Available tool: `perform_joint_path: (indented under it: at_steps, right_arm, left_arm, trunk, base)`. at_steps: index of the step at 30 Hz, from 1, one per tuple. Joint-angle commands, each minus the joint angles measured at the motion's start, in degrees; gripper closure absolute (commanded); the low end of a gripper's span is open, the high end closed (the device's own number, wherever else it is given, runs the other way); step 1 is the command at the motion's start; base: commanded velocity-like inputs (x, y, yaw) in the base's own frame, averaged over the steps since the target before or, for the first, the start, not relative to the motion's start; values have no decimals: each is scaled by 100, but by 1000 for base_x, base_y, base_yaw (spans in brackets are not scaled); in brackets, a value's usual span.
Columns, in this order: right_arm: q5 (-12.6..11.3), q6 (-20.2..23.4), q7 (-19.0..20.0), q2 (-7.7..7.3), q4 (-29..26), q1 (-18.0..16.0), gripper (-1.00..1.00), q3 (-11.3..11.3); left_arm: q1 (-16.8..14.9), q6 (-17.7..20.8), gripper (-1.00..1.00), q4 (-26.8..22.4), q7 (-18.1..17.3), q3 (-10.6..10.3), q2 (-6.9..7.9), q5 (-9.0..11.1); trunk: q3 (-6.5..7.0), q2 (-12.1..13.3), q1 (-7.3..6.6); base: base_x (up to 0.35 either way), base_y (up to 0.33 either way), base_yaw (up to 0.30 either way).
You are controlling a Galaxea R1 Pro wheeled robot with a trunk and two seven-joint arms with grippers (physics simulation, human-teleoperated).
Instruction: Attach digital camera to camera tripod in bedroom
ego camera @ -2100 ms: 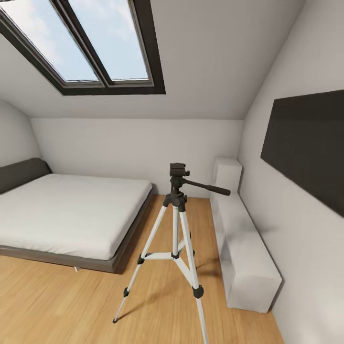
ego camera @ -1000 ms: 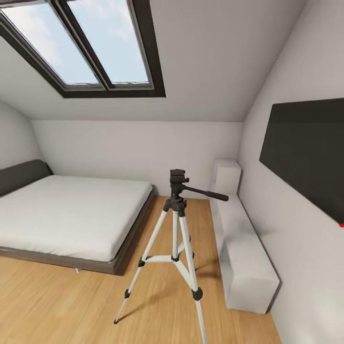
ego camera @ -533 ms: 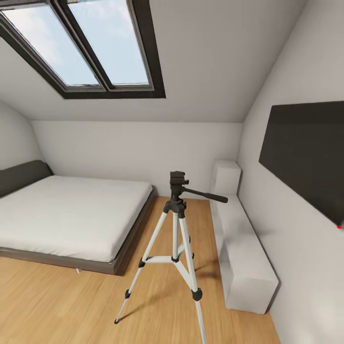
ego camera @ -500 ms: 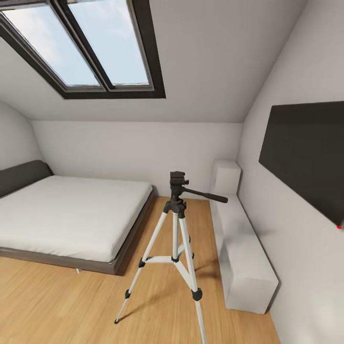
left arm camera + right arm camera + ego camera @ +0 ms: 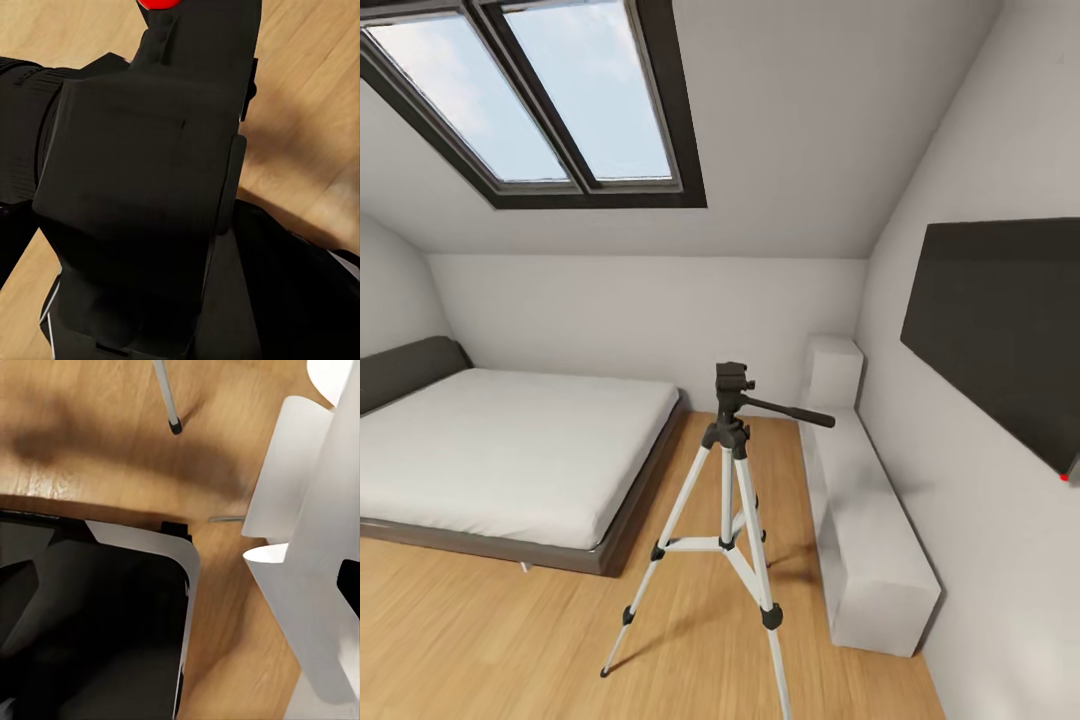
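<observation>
Close in, one digital camera [image 5: 142,195] sits right up against the left gripper over the wooden floor [image 5: 480,640], one red button [image 5: 159,3] on its top edge, though whether either gripper is clamped or loose can't be told. By the right gripper there's one white petal-shaped lamp [image 5: 315,547] and one thin leg [image 5: 168,397] with a black foot. Well ahead of both stands one camera tripod [image 5: 730,440] on three silver legs, head bare, then one bed [image 5: 500,450], one black TV [image 5: 1000,330], and one two-pane skylight [image 5: 540,90].
</observation>
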Motion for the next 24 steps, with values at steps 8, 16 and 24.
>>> perform_joint_path:
  at_steps: [8, 16, 24]
  right_arm:
    - [47, -33, 4, 1, 18, -9, -100, 8]
    - [54, -46, 9, -8, 18, -9, -100, 13]
    - [56, -51, 11, -10, 18, -9, -100, 16]
  left_arm:
    - [-4, -11, 100, 0, 9, -50, -1, 28]
    - [-4, -11, 100, 0, 9, -50, -1, 28]
    - [-4, -11, 100, 0, 9, -50, -1, 28]
  trunk:
    - [131, 312, -174]
    - [173, 512, -283]
    - [101, 512, -283]
  base:
    - [0, 0, 0]
    - [0, 0, 0]
    - [0, 0, 0]
